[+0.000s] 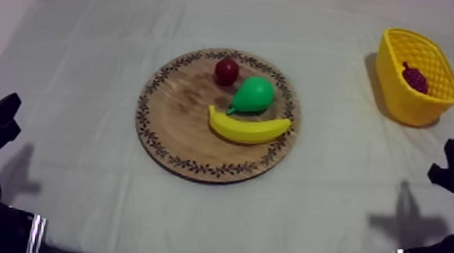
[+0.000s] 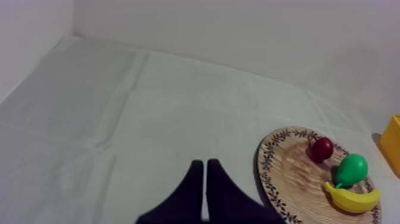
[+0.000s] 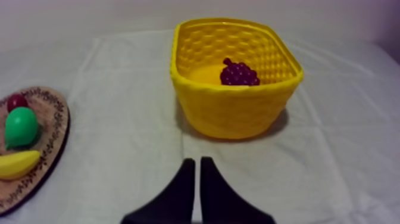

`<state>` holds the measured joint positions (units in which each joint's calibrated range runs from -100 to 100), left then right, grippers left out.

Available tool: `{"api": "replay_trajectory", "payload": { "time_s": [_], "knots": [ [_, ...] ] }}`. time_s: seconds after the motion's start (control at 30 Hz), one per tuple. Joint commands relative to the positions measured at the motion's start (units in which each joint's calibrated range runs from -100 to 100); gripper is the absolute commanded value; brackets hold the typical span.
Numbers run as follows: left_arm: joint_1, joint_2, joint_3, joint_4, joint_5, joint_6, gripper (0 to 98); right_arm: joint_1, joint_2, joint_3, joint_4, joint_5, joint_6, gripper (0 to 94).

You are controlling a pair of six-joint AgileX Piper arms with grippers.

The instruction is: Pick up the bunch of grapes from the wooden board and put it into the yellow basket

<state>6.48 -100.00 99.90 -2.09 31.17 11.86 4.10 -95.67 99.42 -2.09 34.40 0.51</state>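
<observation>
right pincer (image 3: 197, 161) closed; knobbly dark-purple grapes (image 3: 239, 74) inside basket (image 3: 238, 113).

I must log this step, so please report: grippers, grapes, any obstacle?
Shut, empty: left gripper, right gripper. Inside yellow basket: bunch of grapes. Nothing in the way.

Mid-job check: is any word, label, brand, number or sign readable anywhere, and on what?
None can be read. The wooden board has only a leaf pattern round its rim; the yellow basket, the bunch of grapes in it, the banana, pear and small red fruit carry no marks.
</observation>
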Motion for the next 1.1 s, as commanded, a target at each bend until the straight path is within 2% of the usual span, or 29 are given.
{"api": "replay_trajectory", "payload": {
  "time_s": [0.0,0.1,0.2,0.43,0.53,1.07],
  "knots": [
    [0.0,0.0,0.0,-0.04,0.0,0.0,0.1,0.0,-0.1,0.1,0.1,0.1,-4.2,0.3],
    [0.0,0.0,0.0,-0.04,0.0,0.0,0.1,0.0,-0.1,0.1,0.3,0.1,-5.2,0.3],
    [0.0,0.0,0.0,-0.04,0.0,0.0,0.1,0.0,-0.1,0.1,0.3,0.3,-3.6,0.3],
    [0.0,0.0,0.0,-0.04,0.0,0.0,0.1,0.0,-0.1,0.1,0.4,0.9,8.0,0.3],
    [0.0,0.0,0.0,-0.04,0.0,0.0,0.1,0.0,-0.1,0.1,0.4,1.0,10.9,0.3],
    [0.0,0.0,0.0,-0.04,0.0,0.0,0.1,0.0,-0.1,0.1,0.4,1.0,11.1,0.3]
  ]
}}
